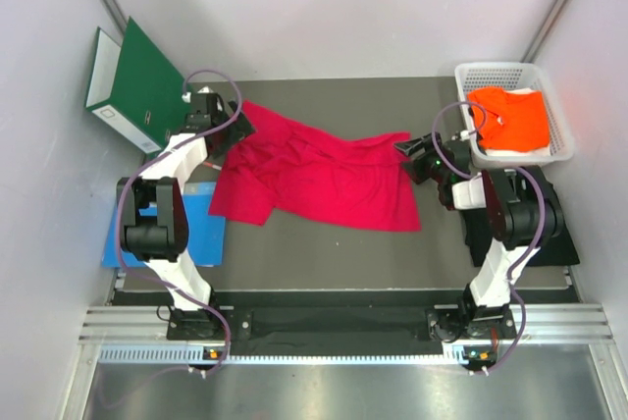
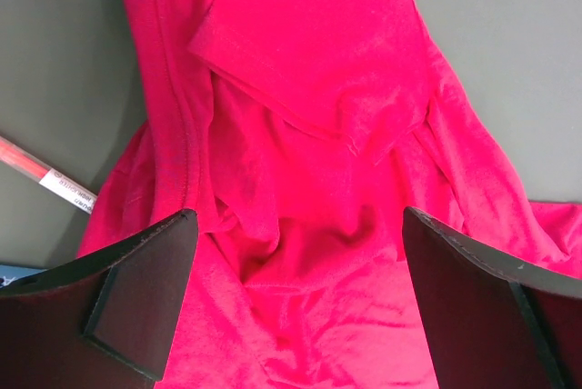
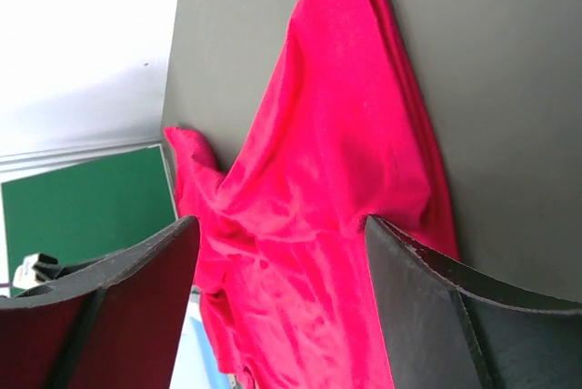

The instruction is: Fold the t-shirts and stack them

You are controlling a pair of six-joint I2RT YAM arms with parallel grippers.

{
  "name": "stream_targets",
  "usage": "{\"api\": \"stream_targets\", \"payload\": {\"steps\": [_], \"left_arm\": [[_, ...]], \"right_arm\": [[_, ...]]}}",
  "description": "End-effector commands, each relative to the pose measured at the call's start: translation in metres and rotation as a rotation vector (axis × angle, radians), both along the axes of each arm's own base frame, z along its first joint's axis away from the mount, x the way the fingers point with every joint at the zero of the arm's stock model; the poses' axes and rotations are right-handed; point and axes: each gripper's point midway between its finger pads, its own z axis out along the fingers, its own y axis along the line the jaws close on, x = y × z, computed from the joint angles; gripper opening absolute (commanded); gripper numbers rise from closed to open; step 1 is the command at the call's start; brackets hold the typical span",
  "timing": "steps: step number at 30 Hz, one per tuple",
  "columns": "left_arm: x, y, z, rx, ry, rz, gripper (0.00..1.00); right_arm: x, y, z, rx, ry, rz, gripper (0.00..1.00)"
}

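**Crimson t-shirt lying crumpled between two open grippers**

A crimson red, soft cloth t-shirt (image 1: 319, 170) is seen spread out but rumpled on the dark grey table surface (image 1: 324, 243), roughly in the middle between the two arms. It is unfolded. Creases run across the body, one short sleeve is turned over onto the chest, and a corner is drawn out towards the right. In the left wrist view the crimson red t-shirt (image 2: 309, 134) fills most of the picture, with the sleeve hem and a stitched seam clearly shown. In the right wrist view the crimson red t-shirt (image 3: 336, 225) is seen stretching away along the table in long folds.

The left gripper (image 1: 234, 126) is placed at the shirt's far left corner. Its jaws are spread as wide as they go, and the cloth is seen lying below and between them; nothing is gripped by the left gripper (image 2: 300, 216). The right gripper (image 1: 408, 155) is placed at the shirt's drawn-out right corner. Its jaws are also parted, somewhat less widely, and no cloth is pinched by the right gripper (image 3: 280, 225).

A bright orange t-shirt (image 1: 515, 118) is bundled in a white plastic mesh basket (image 1: 471, 77) at the far right. A green ring binder (image 1: 137, 86) is stood against the left wall, and a flat blue sheet (image 1: 208, 229) is laid beside the left arm.
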Motion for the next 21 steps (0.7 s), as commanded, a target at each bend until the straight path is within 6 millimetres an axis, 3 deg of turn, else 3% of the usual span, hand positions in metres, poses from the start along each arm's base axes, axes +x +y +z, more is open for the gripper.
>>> {"api": "stream_targets", "payload": {"steps": [1,15,21], "left_arm": [[0.002,-0.002,0.009,0.006,-0.029,-0.02,0.98],[-0.003,-0.002,0.011,0.006,-0.034,-0.025,0.98],[-0.007,-0.002,0.004,0.008,-0.021,-0.025,0.98]], "right_arm": [[0.015,0.001,0.003,-0.029,-0.027,-0.005,0.73],[-0.026,-0.002,-0.034,0.029,0.083,-0.038,0.73],[-0.02,-0.001,-0.036,0.032,0.088,-0.038,0.73]]}}
